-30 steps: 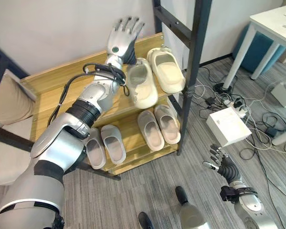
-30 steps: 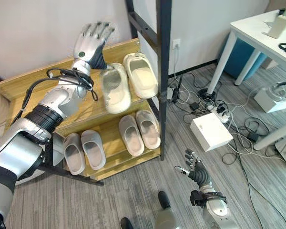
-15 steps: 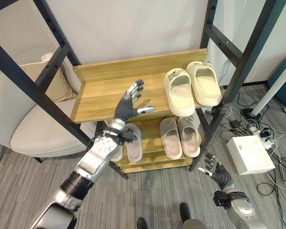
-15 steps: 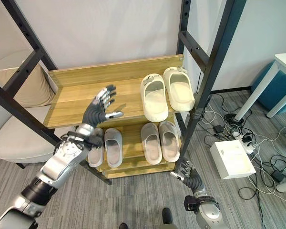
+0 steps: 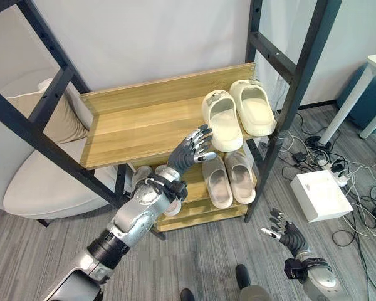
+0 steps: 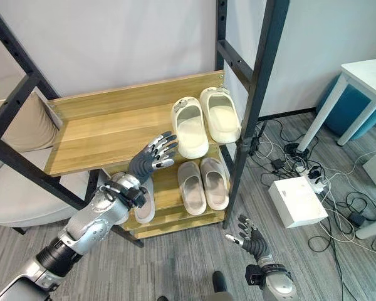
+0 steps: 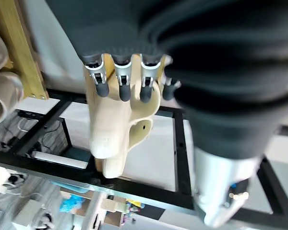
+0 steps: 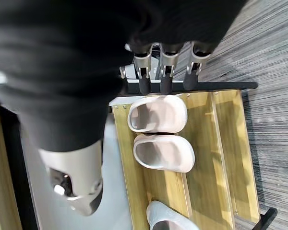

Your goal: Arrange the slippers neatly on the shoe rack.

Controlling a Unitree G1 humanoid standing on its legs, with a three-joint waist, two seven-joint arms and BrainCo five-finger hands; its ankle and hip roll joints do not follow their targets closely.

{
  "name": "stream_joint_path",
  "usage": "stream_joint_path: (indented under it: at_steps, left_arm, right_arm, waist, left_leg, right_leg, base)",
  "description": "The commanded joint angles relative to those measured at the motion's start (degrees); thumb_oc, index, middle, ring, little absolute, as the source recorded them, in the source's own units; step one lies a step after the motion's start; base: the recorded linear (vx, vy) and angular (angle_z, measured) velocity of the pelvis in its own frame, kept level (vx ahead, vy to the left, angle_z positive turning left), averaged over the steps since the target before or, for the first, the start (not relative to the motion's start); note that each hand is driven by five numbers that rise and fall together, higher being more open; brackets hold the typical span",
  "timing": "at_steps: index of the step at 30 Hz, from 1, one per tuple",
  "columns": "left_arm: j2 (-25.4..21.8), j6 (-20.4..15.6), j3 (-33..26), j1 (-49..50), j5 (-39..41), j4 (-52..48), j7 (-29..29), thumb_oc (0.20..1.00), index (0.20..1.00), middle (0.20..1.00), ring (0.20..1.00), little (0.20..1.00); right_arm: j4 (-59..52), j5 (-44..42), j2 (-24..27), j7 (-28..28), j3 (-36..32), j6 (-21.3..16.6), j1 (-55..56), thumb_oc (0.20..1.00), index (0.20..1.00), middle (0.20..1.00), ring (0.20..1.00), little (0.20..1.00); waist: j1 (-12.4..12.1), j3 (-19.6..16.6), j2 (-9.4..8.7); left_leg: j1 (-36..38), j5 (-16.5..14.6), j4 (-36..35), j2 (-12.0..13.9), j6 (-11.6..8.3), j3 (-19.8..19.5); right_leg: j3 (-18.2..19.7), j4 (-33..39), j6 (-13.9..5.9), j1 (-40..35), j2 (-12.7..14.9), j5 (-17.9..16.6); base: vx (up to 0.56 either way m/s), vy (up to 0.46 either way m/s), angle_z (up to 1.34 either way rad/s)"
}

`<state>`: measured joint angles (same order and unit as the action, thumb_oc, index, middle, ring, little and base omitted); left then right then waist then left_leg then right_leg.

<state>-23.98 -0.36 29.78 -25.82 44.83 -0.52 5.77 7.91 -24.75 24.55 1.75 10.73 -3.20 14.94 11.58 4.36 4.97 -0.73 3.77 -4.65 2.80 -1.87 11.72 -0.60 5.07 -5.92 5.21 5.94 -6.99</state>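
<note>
A cream slipper pair lies side by side at the right end of the wooden rack's upper shelf. On the lower shelf lies a beige pair, and left of it a grey pair is partly hidden by my left arm. My left hand hovers open, fingers spread, in front of the upper shelf's edge, just left of the cream pair; its wrist view shows straight fingers and a cream slipper beyond. My right hand hangs open low over the floor, right of the rack.
The rack's black steel posts rise at its corners. A beige armchair with a cushion stands left of the rack. On the floor to the right are a white box, cables with a power strip, and a white table's leg.
The camera has shifted. My left hand left the cream slipper, drew back off the upper shelf, and now sits closer to the cream pair again. The right hand stays low.
</note>
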Motion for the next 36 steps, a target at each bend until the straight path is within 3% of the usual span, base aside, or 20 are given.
stream_joint_path:
  at_steps: [1, 17, 31, 36]
  left_arm:
    - [-1.3, -1.8, 0.0, -6.0, -2.3, 3.9, 0.3, 1.000, 1.000, 1.000, 1.000, 1.000]
    - [7.9, -1.3, -0.6, -20.1, -12.5, 28.1, 4.4, 1.000, 1.000, 1.000, 1.000, 1.000]
    - [12.1, -1.0, 0.2, -27.9, -21.0, 40.2, 6.1, 1.000, 1.000, 1.000, 1.000, 1.000]
    - [12.2, -2.0, -0.5, -35.2, -25.4, 46.0, 9.7, 1.000, 1.000, 1.000, 1.000, 1.000]
  right_arm:
    - [-3.6, 0.1, 1.3, -0.3, -0.1, -1.9, -1.3, 1.000, 1.000, 1.000, 1.000, 1.000]
    - [-2.4, 0.8, 1.4, 0.5, 1.4, -2.0, -2.6, 1.000, 1.000, 1.000, 1.000, 1.000]
    - [-2.3, 0.1, 1.9, 0.3, 1.9, -2.9, -2.1, 1.000, 1.000, 1.000, 1.000, 1.000]
    - [-2.0, -0.1, 2.6, 0.2, 2.6, -4.0, -1.9, 1.000, 1.000, 1.000, 1.000, 1.000]
  waist:
    - [0.1, -0.4, -1.46]
    - [2.7, -0.2, -1.44]
    - [4.1, 0.0, -1.49]
    - [4.9, -0.1, -1.52]
  left_leg:
    - [1.1, -4.2, -0.3, 1.1, -1.08, -3.7]
    - [1.0, -4.2, -0.3, 1.4, -1.37, -3.0]
    - [0.8, -4.3, -0.3, 1.4, -1.44, -2.6]
    - [0.7, -4.3, -0.3, 1.4, -1.53, -2.2]
  right_leg:
    - [-2.0, -0.2, -2.40, -2.7, 0.3, 4.7]
    - [-1.2, -0.1, -2.51, -1.9, 0.0, 4.5]
    - [-0.6, -0.1, -2.71, -1.3, 0.1, 4.3]
    - [0.0, -0.1, -2.84, -0.9, -0.1, 4.1]
  base:
    - [0.00, -0.014, -0.05]
    - [0.00, -0.004, -0.01]
    - [0.00, 0.000, 0.00]
    - [0.00, -0.004, -0.03]
